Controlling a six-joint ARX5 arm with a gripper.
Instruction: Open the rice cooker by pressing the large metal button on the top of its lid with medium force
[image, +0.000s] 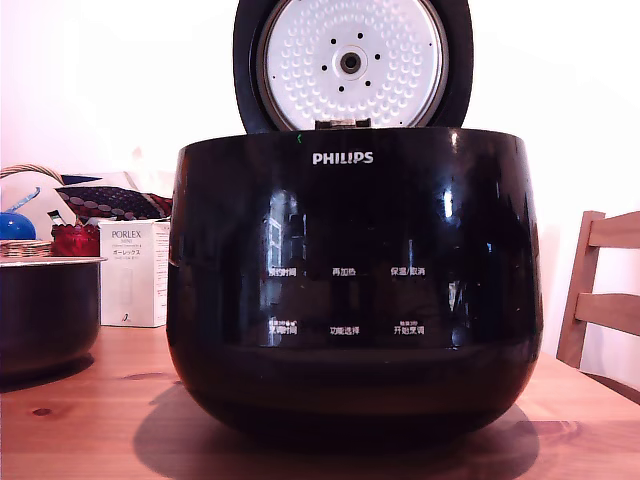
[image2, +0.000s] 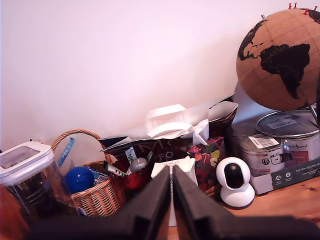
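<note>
One press job looks finished: rice cooker (image: 355, 290) sits centre frame on the tabletop (image: 90, 430), lid (image: 352, 62) upright at top centre, dimpled disc facing us. Gripper (image2: 172, 200) jaws pressed together, holding nothing, aimed at background clutter. Next: retract only, I'd say.

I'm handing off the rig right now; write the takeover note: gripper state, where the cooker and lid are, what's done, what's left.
Gripper: fingers shut together, holding nothing, pointing at the clutter along the wall, not at the cooker.
Rice cooker: on the wooden table, centre of the exterior view, front panel facing the camera.
Lid: up, standing open behind the body, its dimpled silver disc facing the camera.
Dark metal pot: at the exterior view's left, apart from the cooker.
Done: the cooker is open.
Left: no further press looks needed; the arm is out of the exterior view.
</note>
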